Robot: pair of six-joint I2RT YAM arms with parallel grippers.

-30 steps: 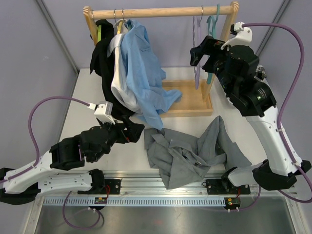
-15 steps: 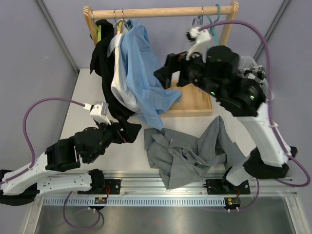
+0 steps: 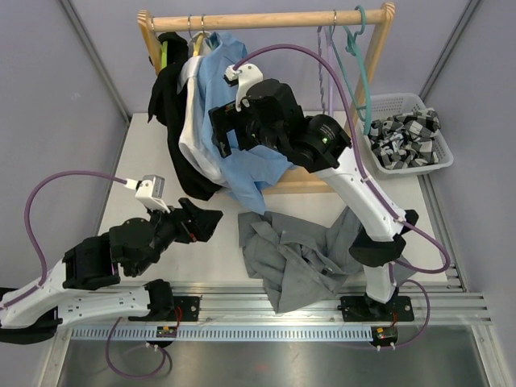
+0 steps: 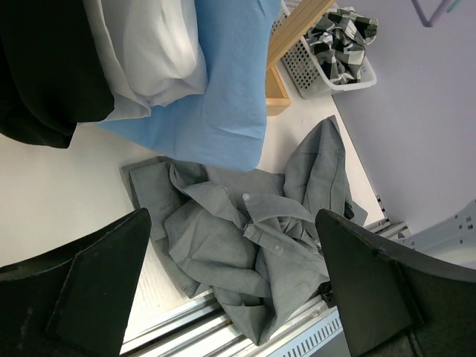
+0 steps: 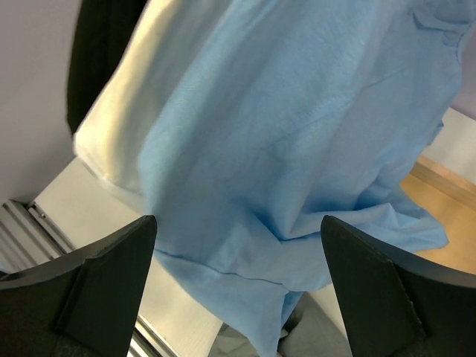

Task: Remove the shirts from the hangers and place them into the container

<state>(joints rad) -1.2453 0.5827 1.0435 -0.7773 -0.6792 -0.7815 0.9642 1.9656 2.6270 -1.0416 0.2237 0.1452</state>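
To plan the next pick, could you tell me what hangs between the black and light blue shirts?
The white shirt hangs between the black shirt and the light blue shirt, clearest in the top view.

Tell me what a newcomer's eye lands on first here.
The right gripper reaches across to the light blue shirt, jaws open, at the left end of the wooden rail, where the white shirt and black shirt also hang. The grey shirt lies crumpled near the front edge of the table, and the white basket at the far right holds the checked shirt.
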